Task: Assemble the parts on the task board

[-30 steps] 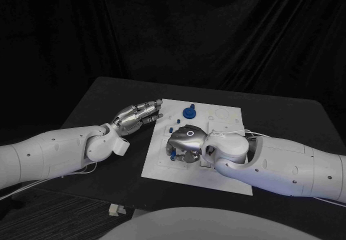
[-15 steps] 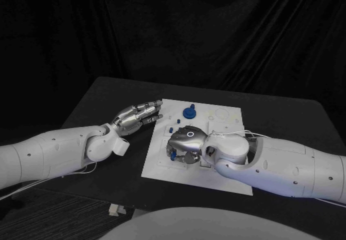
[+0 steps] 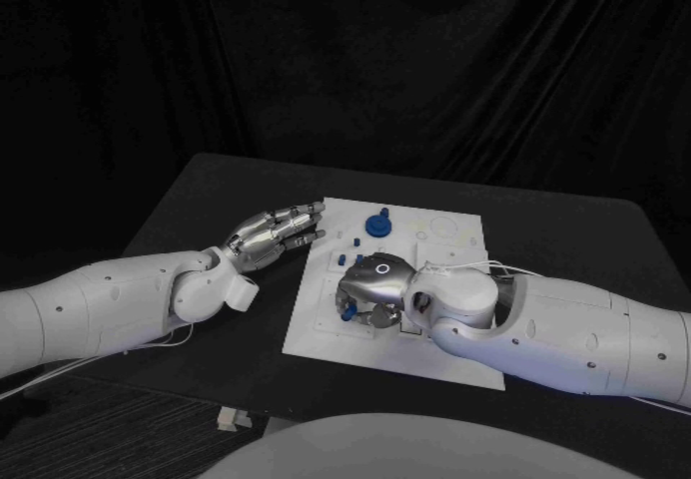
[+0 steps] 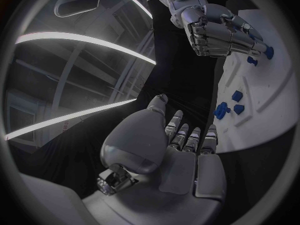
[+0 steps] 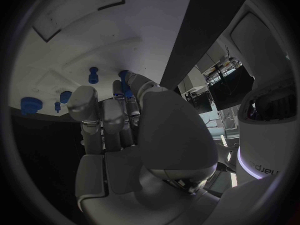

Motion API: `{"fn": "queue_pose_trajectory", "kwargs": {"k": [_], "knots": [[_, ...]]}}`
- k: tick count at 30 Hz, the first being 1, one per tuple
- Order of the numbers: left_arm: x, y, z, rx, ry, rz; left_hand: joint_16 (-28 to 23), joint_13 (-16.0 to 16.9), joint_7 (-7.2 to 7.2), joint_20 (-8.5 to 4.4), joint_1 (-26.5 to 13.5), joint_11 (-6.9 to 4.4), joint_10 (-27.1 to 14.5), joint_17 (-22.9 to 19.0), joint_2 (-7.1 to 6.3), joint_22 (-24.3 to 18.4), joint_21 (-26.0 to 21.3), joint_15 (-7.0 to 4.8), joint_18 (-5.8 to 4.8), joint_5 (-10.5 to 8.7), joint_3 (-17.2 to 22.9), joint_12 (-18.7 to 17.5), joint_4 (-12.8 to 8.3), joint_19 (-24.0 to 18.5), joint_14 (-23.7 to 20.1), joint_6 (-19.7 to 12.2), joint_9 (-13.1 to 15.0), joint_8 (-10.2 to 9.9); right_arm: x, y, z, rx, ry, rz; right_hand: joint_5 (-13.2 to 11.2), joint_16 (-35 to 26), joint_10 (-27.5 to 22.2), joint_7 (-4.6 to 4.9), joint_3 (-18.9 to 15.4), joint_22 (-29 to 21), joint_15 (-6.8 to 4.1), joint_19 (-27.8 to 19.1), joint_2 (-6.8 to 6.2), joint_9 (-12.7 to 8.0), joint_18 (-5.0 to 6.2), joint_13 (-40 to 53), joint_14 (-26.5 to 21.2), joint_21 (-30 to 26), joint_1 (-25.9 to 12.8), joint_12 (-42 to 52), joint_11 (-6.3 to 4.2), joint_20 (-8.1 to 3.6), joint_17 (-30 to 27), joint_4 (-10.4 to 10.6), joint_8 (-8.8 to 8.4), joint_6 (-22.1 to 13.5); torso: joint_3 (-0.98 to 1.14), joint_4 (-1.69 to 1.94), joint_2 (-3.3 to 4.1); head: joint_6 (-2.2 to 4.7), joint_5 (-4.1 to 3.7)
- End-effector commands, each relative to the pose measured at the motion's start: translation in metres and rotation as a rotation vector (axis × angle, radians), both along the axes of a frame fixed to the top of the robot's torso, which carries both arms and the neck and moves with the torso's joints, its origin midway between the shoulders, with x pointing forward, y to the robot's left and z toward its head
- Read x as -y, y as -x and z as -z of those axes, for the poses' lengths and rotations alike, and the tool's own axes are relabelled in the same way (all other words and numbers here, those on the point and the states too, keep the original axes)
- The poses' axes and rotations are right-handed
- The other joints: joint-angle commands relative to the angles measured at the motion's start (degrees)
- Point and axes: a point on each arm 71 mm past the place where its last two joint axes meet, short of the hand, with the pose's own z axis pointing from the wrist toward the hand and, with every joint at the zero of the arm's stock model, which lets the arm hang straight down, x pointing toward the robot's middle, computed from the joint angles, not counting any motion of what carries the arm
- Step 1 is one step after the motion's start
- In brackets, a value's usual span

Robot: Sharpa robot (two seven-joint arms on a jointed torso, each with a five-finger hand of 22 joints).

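Right hand (image 3: 371, 287) edges slightly to the right and back toward robot; small blue part (image 3: 347, 261) by its knuckles now more exposed on task board (image 3: 452, 232)

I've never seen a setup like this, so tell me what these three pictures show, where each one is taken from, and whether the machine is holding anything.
This is a robot with two white arms ending in silver hands, working at a black table. One picture looks down from its head; the two round ones come from cameras behind each wrist. On the table lies a white board carrying small blue parts. The left hand rests at the board's edge, fingers stretched out, holding nothing. The right hand is curled down over the board's middle, and its wrist view shows a blue part between its fingertips, so it seems to hold that one.
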Motion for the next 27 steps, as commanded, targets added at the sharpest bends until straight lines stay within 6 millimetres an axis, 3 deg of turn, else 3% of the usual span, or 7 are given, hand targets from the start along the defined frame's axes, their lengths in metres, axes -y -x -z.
{"fn": "queue_pose_trajectory", "kwargs": {"k": [1, 4, 7, 10, 11, 15, 27], "knots": [[0.002, 0.001, 0.0, -0.003, 0.02, 0.009, 0.1, 0.1, 0.2, 0.29, -0.1, -0.12, -0.2, 0.1, 0.25, 0.1, 0.1, 0.52, 0.63, 0.05, 0.3, 0.3, 0.0, 0.1, 0.1, 0.0, 0.1, 0.3, 0.003, 0.0, 0.006, -0.018, 0.037, 0.029, -0.5, -0.6, -2.0, 0.34, 0.0, 6.4, 0.29, -1.0, -0.26, -0.6, -0.26, -0.4, -0.9, -1.4, -1.2, -1.3, -0.08, 0.2, -0.8, -0.1, -1.52, -2.5, 0.0, 0.0, -0.01, -0.01, 0.07], [0.002, 0.001, 0.0, -0.004, 0.02, 0.01, 0.1, 0.1, 0.2, 0.29, -0.1, -0.12, -0.2, 0.1, 0.25, 0.1, 0.1, 0.52, 0.63, 0.05, 0.3, 0.3, 0.0, 0.1, 0.1, 0.0, 0.1, 0.3, 0.004, 0.0, 0.006, -0.018, 0.036, 0.034, -1.0, -1.1, -6.7, -0.92, 0.0, 6.0, 1.35, -2.0, -1.26, -1.7, -0.08, -0.7, -1.9, -3.1, -2.6, -3.1, 1.16, 0.88, -1.8, 0.3, -3.13, -7.9, 0.0, 0.0, 0.0, -0.01, 0.08], [0.002, 0.0, 0.0, -0.004, 0.019, 0.01, 0.1, 0.1, 0.2, 0.29, -0.1, -0.12, -0.2, 0.1, 0.25, 0.1, 0.1, 0.52, 0.63, 0.05, 0.3, 0.3, 0.0, 0.1, 0.1, 0.0, 0.1, 0.3, 0.005, -0.001, 0.006, -0.017, 0.032, 0.035, -2.6, -1.7, -12.9, -2.57, -1.1, 5.5, 1.03, -3.3, -1.82, -3.3, 0.42, -0.7, -3.1, -5.1, -3.4, -4.8, 2.1, 1.17, -3.0, 0.3, -3.09, -14.3, 0.0, 0.02, -0.01, -0.01, 0.08], [0.002, 0.0, 0.001, -0.005, 0.018, 0.01, 0.1, 0.1, 0.2, 0.29, -0.1, -0.12, -0.2, 0.1, 0.25, 0.1, 0.1, 0.52, 0.63, 0.05, 0.3, 0.3, 0.0, 0.1, 0.1, 0.0, 0.1, 0.3, 0.006, -0.001, 0.006, -0.012, 0.018, 0.034, -3.6, -1.8, -16.8, -3.63, -3.4, 5.3, 0.99, -3.9, -1.49, -4.4, 0.6, -0.5, -3.8, -6.1, -3.7, -4.6, 2.4, 1.26, -3.5, 0.3, -2.96, -17.7, 0.01, -0.02, 0.0, -0.01, 0.09], [0.002, 0.0, 0.001, -0.005, 0.018, 0.01, 0.1, 0.1, 0.2, 0.29, -0.1, -0.12, -0.2, 0.1, 0.25, 0.1, 0.1, 0.52, 0.63, 0.05, 0.3, 0.3, 0.0, 0.1, 0.1, 0.0, 0.1, 0.3, 0.006, -0.001, 0.005, -0.009, 0.011, 0.033, -4.1, -2.0, -19.3, -5.03, -5.6, 5.1, 1.07, -4.4, -1.15, -6.0, 0.75, -0.4, -4.4, -7.1, -3.3, -4.0, 2.55, 1.35, -4.0, 0.7, -3.14, -24.1, 0.01, 0.0, 0.01, -0.01, 0.06], [0.001, 0.0, 0.001, -0.007, 0.016, 0.008, 0.1, 0.1, 0.2, 0.38, -0.1, -0.12, -0.2, 0.1, 0.29, 0.1, 0.1, 0.62, 0.63, 0.07, 0.3, 0.3, -0.1, 0.1, 0.1, 0.0, 0.1, 0.4, 0.007, -0.001, 0.004, 0.002, -0.017, 0.028, -4.7, -2.2, -20.6, -6.79, -8.8, 4.9, 1.23, -4.8, -0.91, -8.0, 0.89, -0.2, -5.0, -8.0, -2.0, -1.8, 2.64, 1.49, -4.5, 2.5, -3.71, -31.6, 0.0, 0.01, 0.04, -0.01, 0.01], [0.001, 0.001, 0.002, -0.009, 0.015, 0.008, 0.1, 0.1, 0.2, 0.38, -0.1, -0.12, -0.2, 0.1, 0.29, 0.1, 0.1, 0.62, 0.63, 0.07, 0.3, 0.3, -0.1, 0.1, 0.1, 0.0, 0.1, 0.4, 0.014, -0.004, -0.003, 0.05, -0.114, 0.032, -4.8, -1.8, -21.1, -7.07, -9.5, 5.0, 1.34, -4.6, 0.02, -8.3, 0.83, -0.2, -4.8, -7.7, -0.6, 0.3, 2.73, 1.58, -4.1, 4.2, -3.21, -30.5, 0.02, 0.01, 0.01, -0.01, -0.08]]}}
